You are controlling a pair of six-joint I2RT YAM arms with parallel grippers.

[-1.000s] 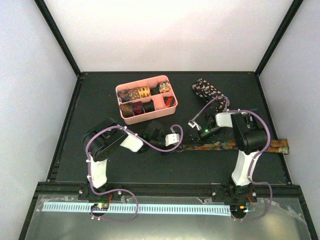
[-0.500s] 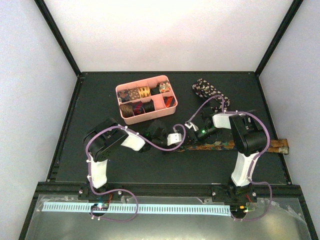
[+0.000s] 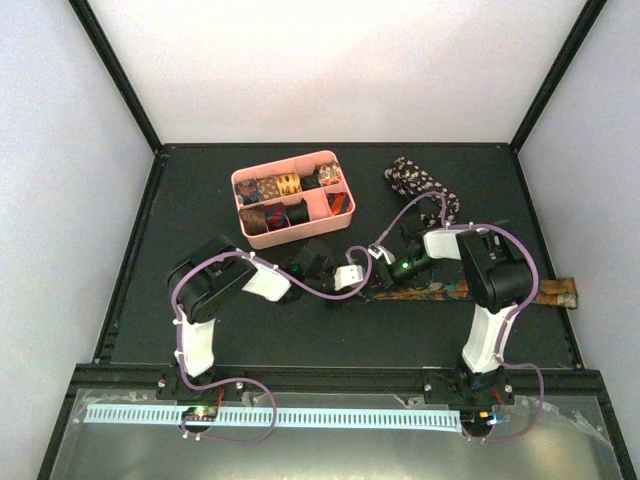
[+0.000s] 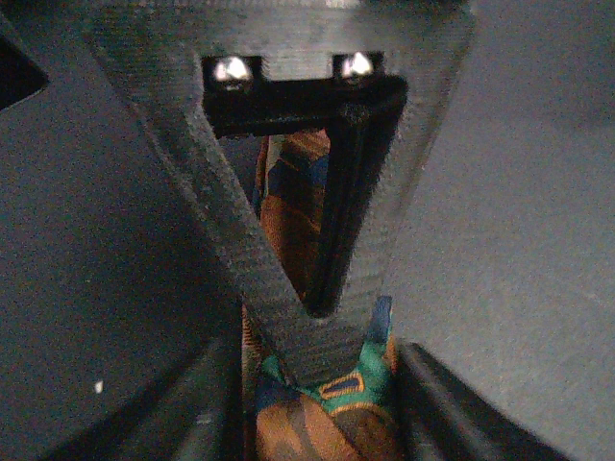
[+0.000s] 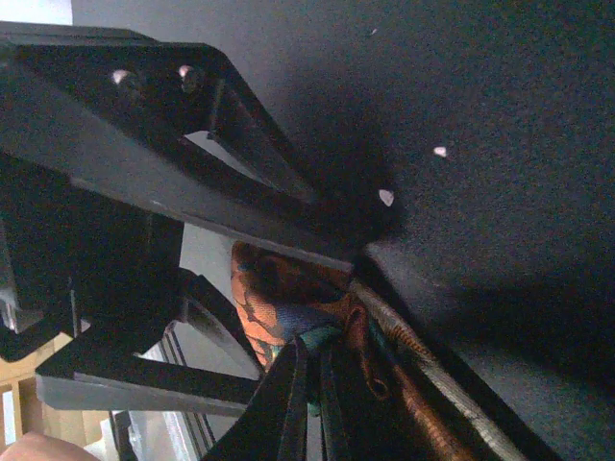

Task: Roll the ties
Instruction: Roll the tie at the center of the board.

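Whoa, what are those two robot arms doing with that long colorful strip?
They are rolling up neckties. An orange-patterned tie lies flat across the dark table, and both arms meet at its end on the left arm's side. The right gripper is pinched shut on that end, while the left gripper stands open around it. Some rolled ties already sit in the pink tray, and a speckled black tie lies at the back.

Left gripper (image 4: 317, 408), jaws parted, faces right gripper (image 5: 309, 384), jaws closed.
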